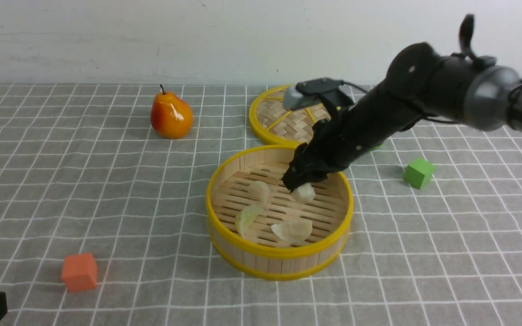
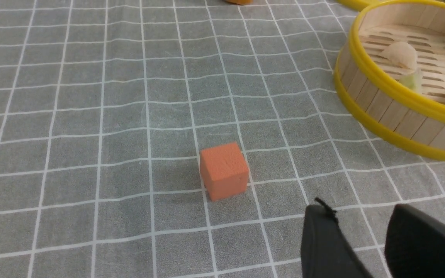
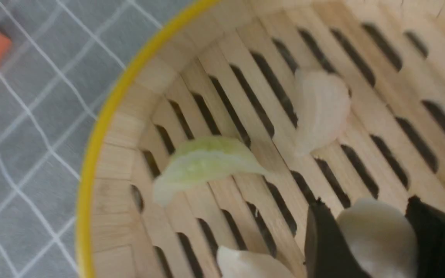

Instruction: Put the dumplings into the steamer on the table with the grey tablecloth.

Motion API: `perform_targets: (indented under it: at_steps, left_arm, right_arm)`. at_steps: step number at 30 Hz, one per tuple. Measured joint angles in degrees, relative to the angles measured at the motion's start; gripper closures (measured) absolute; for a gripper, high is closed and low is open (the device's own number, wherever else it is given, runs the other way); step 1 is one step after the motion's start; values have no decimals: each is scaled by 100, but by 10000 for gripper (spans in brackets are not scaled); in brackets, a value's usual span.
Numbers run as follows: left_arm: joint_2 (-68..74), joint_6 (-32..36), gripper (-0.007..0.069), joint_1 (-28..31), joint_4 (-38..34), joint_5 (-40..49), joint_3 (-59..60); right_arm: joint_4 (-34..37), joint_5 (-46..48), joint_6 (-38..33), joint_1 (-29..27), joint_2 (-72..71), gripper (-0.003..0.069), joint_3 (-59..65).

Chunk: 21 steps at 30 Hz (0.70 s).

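A: Right gripper [image 3: 379, 247] status?

B: Jaws part-closed around a cream dumpling [image 1: 305, 192]. In the wrist view both fingers [image 3: 323, 247] sit against its sides, so it's gripped. It hangs low over the slats inside the steamer [image 1: 279, 252], about 2 o'clock of centre. Can't tell if it touches the floor.

A: Other three dumplings?

B: All in the basket, lying loose. Cream one [image 1: 260, 190] at 10 o'clock, green-tinged one [image 1: 247, 218] at 8, cream one [image 1: 292, 230] at 5. None visible out on the grey tablecloth [image 1: 84, 190].

A: So which step?

B: Looks like the drop of the last one. Next move calls for opening the jaws, then lifting straight up, clear of the rim. The neighbours lie apart from the held one, so there's little risk of dragging them.

A: Arm pose?

B: Right arm comes in from 2 o'clock and slopes down over the far rim, wrist pitched steeply into the basket. In the front view it crosses the lid [image 1: 283, 122], which lies at 12 o'clock of the steamer.

A: Left side?

B: Left gripper [image 2: 377, 247] sits high over the table [image 1: 469, 253], 8 o'clock of the steamer and well apart from it. Jaws partly apart, nothing between them. Orange cube [image 2: 224, 170] nearby, not touched.
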Motion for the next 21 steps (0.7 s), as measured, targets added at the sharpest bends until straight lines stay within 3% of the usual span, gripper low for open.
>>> perform_targets:
  at_steps: [3,10,13,16,21]
  left_arm:
    - [0,0,387,0,0,-2,0]
    - [0,0,387,0,37,-90,0]
    - [0,0,387,0,43,-105,0]
    - [0,0,387,0,47,-105,0]
    - [0,0,387,0,47,-105,0]
  right_arm:
    - [-137,-79,169,21,183,398,0]
    - [-368,-206,942,-40,-26,209,0]
    - [-519,-218,1131,-131,-430,210,0]
    - [-787,-122,1162,-231,-1169,305,0]
    - [-1248,-105,1162,-261,-2850,622,332]
